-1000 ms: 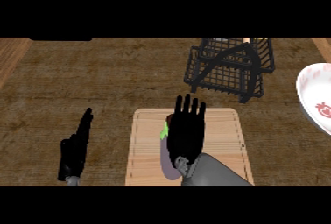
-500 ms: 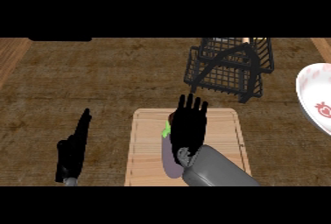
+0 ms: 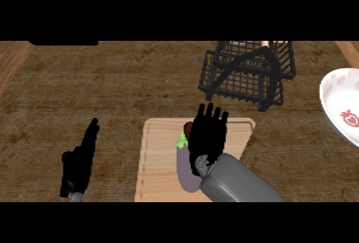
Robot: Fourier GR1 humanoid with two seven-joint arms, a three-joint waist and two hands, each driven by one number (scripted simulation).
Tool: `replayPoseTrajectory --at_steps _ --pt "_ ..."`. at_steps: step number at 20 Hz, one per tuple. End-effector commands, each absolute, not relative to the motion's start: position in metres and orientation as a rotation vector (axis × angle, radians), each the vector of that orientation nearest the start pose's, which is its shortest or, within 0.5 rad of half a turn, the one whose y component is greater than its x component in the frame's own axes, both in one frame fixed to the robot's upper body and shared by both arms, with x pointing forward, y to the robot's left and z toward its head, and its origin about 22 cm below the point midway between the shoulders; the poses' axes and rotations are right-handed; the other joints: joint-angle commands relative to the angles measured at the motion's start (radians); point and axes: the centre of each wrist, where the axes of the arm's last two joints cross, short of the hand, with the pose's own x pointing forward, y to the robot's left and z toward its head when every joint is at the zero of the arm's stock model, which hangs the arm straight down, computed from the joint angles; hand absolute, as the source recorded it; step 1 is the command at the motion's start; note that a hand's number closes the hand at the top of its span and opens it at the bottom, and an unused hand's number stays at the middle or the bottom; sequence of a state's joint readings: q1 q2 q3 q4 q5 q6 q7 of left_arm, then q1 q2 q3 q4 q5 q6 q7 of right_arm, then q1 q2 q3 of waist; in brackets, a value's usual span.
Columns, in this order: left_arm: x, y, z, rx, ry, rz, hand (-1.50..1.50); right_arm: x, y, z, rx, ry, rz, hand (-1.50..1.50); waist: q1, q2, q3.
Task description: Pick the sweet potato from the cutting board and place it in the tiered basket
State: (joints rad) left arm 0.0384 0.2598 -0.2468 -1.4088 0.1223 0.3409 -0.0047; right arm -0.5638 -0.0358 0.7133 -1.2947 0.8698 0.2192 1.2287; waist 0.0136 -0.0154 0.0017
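Note:
A light wooden cutting board [image 3: 157,161] lies on the counter in front of me. Only a small reddish-brown end of the sweet potato [image 3: 188,127] shows on it, beside the fingers of my right hand [image 3: 209,138]; the rest is hidden under that hand. My right hand is spread flat over the board, fingers straight and pointing away, holding nothing. The black wire tiered basket [image 3: 245,71] stands beyond the board to the right. My left hand [image 3: 79,161] rests open and edge-on on the counter left of the board.
A purple eggplant [image 3: 185,173] with a green stem lies on the board by my right wrist. A white plate [image 3: 342,111] with a printed strawberry on it sits at the right edge. The counter top is brown wood.
My right hand has slid a little to the right over the board. The left hand has barely moved.

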Motion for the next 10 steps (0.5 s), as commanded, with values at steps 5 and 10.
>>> replayPoseTrajectory --at_steps 5,10 --pt "0.219 0.252 -0.043 0.266 -1.299 -0.018 0.0 0.278 -0.024 0.032 -1.186 -0.596 1.086 1.5 -0.005 0.015 -0.002" --pt "0.208 0.248 -0.058 0.249 -1.306 -0.035 0.0 0.285 -0.019 0.031 -1.18 -0.664 1.142 1.5 0.0 0.017 -0.002"
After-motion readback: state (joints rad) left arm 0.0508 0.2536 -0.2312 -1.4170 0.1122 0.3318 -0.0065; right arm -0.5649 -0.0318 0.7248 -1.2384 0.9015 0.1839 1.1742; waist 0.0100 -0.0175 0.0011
